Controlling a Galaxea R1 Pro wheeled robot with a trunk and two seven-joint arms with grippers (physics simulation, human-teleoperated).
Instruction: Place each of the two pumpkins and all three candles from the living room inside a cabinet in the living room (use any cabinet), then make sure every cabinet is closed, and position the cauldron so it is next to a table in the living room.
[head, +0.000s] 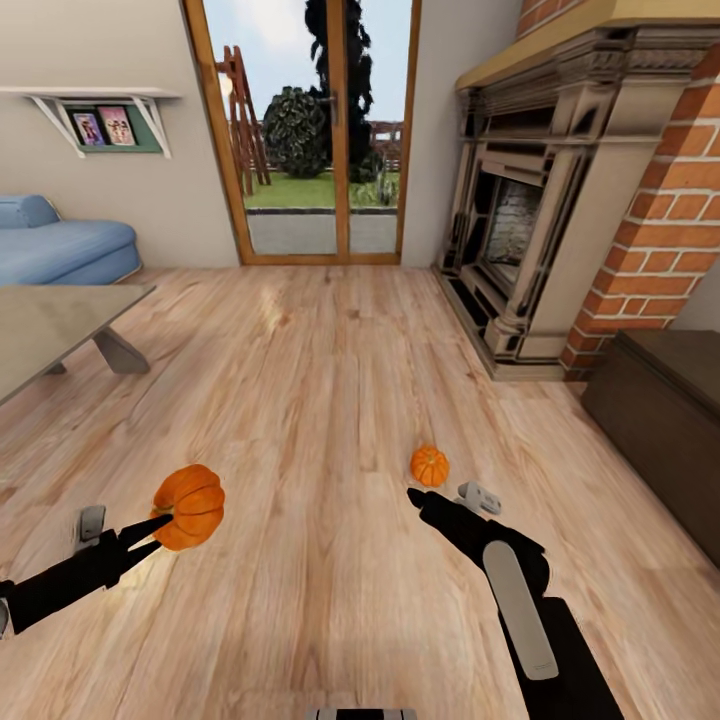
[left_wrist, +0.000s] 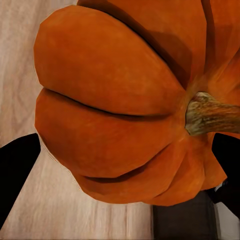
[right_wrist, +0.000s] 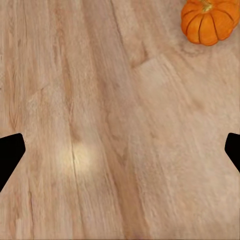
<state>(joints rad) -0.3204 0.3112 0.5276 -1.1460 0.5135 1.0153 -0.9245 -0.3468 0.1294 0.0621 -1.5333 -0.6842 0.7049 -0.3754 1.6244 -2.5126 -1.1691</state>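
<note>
My left gripper (head: 158, 528) is shut on one bright orange pumpkin (head: 189, 506) and holds it above the wooden floor at the lower left. Up close, that pumpkin (left_wrist: 115, 105) sits between the black fingers (left_wrist: 15, 170), its stem pointing sideways. A second pumpkin (head: 430, 466) rests on the floor just beyond my right gripper (head: 440, 498), which is open and empty. In the right wrist view this pumpkin (right_wrist: 209, 20) lies off to one corner, apart from the right gripper (right_wrist: 120, 150). The table (head: 40, 325) is at the left edge. The dark brown cabinet (head: 665, 415) stands at the right.
A brick fireplace (head: 530, 220) with a stone surround stands at the back right, next to the cabinet. A blue sofa (head: 60, 245) sits at the far left under a wall shelf. Glass doors (head: 320, 130) face the garden. Bare wooden floor stretches between table and cabinet.
</note>
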